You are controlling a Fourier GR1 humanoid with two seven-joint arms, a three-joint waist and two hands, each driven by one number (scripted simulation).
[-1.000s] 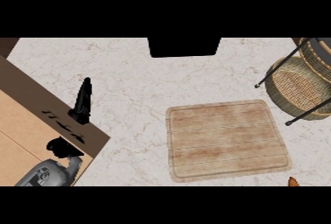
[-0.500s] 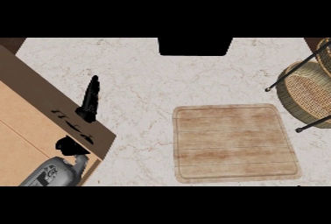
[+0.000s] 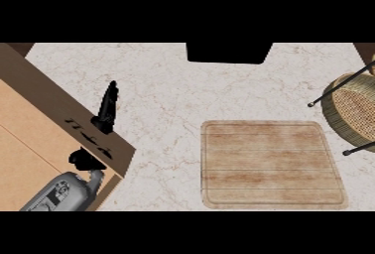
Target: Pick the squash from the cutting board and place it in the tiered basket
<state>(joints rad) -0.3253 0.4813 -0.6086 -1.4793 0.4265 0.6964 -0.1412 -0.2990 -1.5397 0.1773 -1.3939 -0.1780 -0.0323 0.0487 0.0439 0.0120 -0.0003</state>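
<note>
Wooden cutting board [image 3: 273,164], rectangular, grooved rim, planked grain, lies bare on the marbled bench [image 3: 190,89]; no squash in view. Woven round tiered basket [image 3: 355,111] on dark wire legs sits at right edge. Left hand [image 3: 107,106] grips edge of a cardboard box at left. Right hand out of view. Judgement: squash probably already lifted; placing next.

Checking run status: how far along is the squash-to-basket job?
Nothing looks done. The board lies bare; no squash shows on it or anywhere in view. The basket is only partly in frame at the right edge, so its contents cannot be judged. Left hand grips the edge of a cardboard box at the left; the right hand is out of view. Pick and place both remain, unless the squash sits hidden.
</note>
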